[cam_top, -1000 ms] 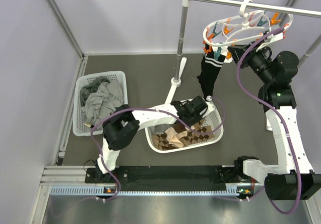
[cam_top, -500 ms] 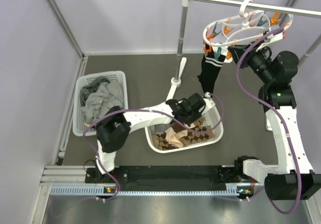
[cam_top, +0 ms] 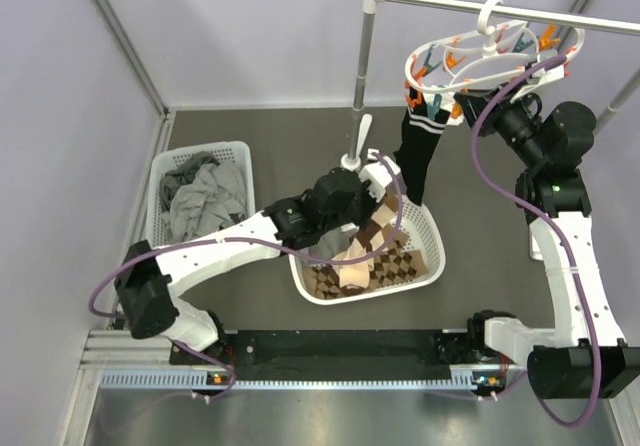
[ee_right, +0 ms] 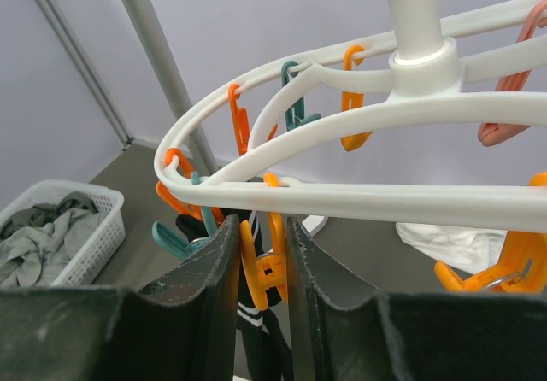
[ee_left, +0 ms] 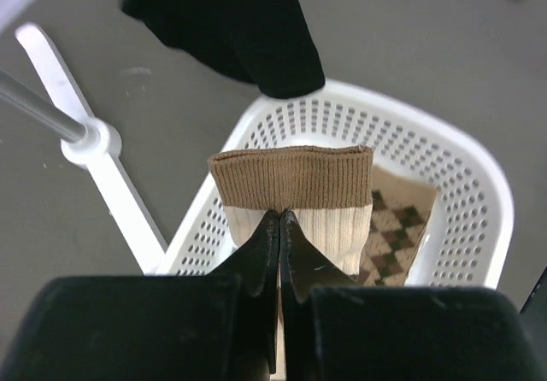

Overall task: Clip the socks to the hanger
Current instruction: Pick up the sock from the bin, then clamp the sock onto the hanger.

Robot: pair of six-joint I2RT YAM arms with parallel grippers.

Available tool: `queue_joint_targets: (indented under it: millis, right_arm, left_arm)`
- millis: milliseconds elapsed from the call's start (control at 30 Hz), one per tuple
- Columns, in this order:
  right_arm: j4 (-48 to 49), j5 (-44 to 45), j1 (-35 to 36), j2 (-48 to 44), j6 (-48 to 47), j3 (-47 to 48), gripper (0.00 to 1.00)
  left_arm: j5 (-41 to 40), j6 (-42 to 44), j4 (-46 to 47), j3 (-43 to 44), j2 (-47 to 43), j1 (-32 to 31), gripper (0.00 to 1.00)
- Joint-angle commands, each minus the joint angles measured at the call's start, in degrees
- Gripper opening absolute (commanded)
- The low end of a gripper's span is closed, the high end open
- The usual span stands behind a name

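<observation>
The left claw is pinched tight on a tan sock, its two black fingers meeting just below the sock's brown ribbed cuff, where the cream, finely ribbed knit begins. The cuff stands up flat and broad above the fingertips, and the rest of the sock hangs down into a white plastic basket with a rounded rim and walls pierced by rows of small holes. Inside the basket lies a brown and cream diamond-patterned cloth. Just past the basket's far rim hangs a black sock, soft and limp, its toe near the tabletop, which is a dark grey matt surface. That sock is pegged to the hanger, a white plastic frame of two oval rings fringed with orange and teal pegs, hooked over a pale metal rail. The right claw is up beneath the hanger's near ring, its fingers drawn close and clamped on an orange peg. Off to the left sits a second white basket heaped with crumpled grey garments.
</observation>
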Motion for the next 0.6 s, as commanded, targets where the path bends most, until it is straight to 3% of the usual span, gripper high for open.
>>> queue_joint_targets:
  millis: [0, 333, 567]
  right_arm:
    - [-4.5, -2.4, 0.9, -1.0, 0.8, 1.4, 0.04]
    - [-4.4, -2.4, 0.9, -0.9, 2.4, 2.8, 0.03]
    - [-4.3, -2.4, 1.0, -1.0, 3.9, 3.7, 0.02]
  left_arm:
    - [1.3, -1.7, 15.0, -2.0, -5.1, 0.2, 0.0]
    - [8.3, -2.8, 25.0, 7.2, -0.8, 0.2, 0.0]
    - [7.7, -3.5, 30.2, 12.3, 5.7, 0.3, 0.0]
